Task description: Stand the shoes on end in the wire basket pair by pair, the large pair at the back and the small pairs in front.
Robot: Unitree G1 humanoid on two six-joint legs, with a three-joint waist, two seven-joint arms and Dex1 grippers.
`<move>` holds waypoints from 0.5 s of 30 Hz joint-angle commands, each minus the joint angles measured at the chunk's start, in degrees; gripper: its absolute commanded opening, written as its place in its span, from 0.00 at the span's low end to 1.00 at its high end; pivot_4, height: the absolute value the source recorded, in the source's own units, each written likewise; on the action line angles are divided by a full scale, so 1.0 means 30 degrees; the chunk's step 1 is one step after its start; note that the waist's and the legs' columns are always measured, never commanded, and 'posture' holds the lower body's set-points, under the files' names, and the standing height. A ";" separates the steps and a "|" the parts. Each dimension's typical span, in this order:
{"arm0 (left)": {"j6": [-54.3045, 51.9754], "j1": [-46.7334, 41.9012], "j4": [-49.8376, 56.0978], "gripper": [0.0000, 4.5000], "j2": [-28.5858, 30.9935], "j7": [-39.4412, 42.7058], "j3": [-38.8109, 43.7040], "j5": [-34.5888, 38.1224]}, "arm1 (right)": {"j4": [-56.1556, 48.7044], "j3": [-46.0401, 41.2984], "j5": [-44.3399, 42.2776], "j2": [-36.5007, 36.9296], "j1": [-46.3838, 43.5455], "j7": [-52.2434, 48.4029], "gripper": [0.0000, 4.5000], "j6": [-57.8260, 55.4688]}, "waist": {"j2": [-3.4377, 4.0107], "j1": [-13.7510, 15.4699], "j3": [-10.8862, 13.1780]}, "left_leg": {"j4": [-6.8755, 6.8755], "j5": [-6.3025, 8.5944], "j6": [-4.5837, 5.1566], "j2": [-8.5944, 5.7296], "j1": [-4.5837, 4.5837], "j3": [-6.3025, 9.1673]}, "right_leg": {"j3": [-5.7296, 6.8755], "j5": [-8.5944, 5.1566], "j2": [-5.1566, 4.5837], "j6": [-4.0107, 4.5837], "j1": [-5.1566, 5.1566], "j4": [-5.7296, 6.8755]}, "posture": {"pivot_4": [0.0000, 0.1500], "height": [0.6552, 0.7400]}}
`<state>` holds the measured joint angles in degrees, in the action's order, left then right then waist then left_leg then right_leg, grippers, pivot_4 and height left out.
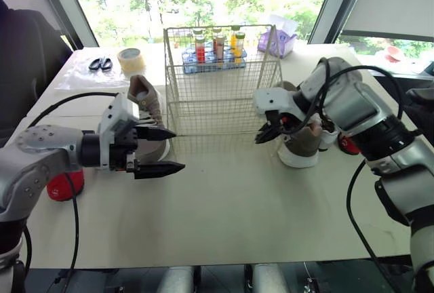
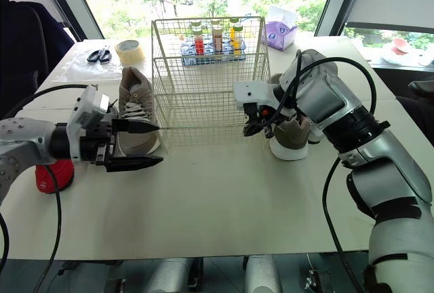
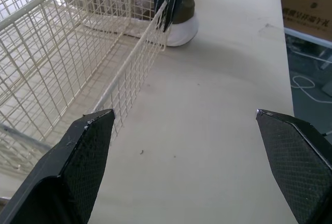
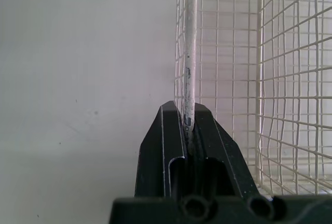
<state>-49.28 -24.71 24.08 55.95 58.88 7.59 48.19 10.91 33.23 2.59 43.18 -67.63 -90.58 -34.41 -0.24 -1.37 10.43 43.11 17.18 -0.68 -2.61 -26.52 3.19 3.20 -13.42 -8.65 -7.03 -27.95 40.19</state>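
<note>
The right wrist view makes plain what the head views leave unclear: the right gripper (image 4: 189, 114) has its jaws pinching a thick rim wire of the cream wire basket (image 1: 220, 113), at its front right corner; the left wrist view shows the left gripper (image 3: 184, 117) with jaws spread wide near the front left corner; a tan shoe (image 2: 135, 110) rests on the worktop (image 1: 237, 205) just left of the basket; an olive shoe (image 2: 293, 133) with white sole rests just right of it.

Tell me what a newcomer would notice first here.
The cream wire basket stands empty mid-table, and the right gripper is shut on its front rim at the right corner. The left gripper hovers open at the front left corner, a beige lace-up sneaker just behind it and an olive, white-soled shoe right of the basket.
</note>
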 commanded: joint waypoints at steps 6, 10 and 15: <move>0.0457 -0.0171 0.0001 1.00 -0.0116 0.0316 -0.0017 -0.0479 | -0.2874 -0.0723 -0.0718 -0.0300 -0.0140 -0.0218 0.01 -0.3170 | -0.0001 0.0032 0.0000 | 0.0000 -0.0003 -0.0003 0.0003 -0.0008 0.0002 | -0.0001 0.0000 0.0000 0.0002 -0.0012 0.0005 | 1.00 0.01; 0.0313 0.0102 0.0282 1.00 0.0009 0.0411 0.0448 -0.0156 | -0.5519 -0.0565 -0.1062 0.0150 0.0247 0.0040 0.01 -0.6242 | -0.0002 0.0087 -0.0001 | 0.0002 -0.0002 -0.0003 0.0001 -0.0010 0.0004 | -0.0001 0.0000 -0.0005 0.0004 -0.0008 0.0004 | 1.00 0.01; 0.0166 -0.0454 0.0113 1.00 0.0079 0.0746 0.1213 0.0771 | -0.7453 -0.0577 -0.1615 0.0504 0.0583 0.0443 0.01 -0.7858 | -0.0006 0.0111 -0.0003 | 0.0004 -0.0002 -0.0003 0.0000 -0.0010 0.0016 | 0.0003 -0.0001 -0.0007 0.0005 -0.0004 0.0005 | 1.00 0.01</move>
<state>-49.17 -24.69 23.63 55.64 60.56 8.30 48.84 -8.81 33.20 0.53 44.40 -65.42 -89.14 -57.05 -0.26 -1.03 10.42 43.13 17.17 -0.69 -2.61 -26.55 3.24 3.21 -13.42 -8.66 -7.02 -27.96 40.20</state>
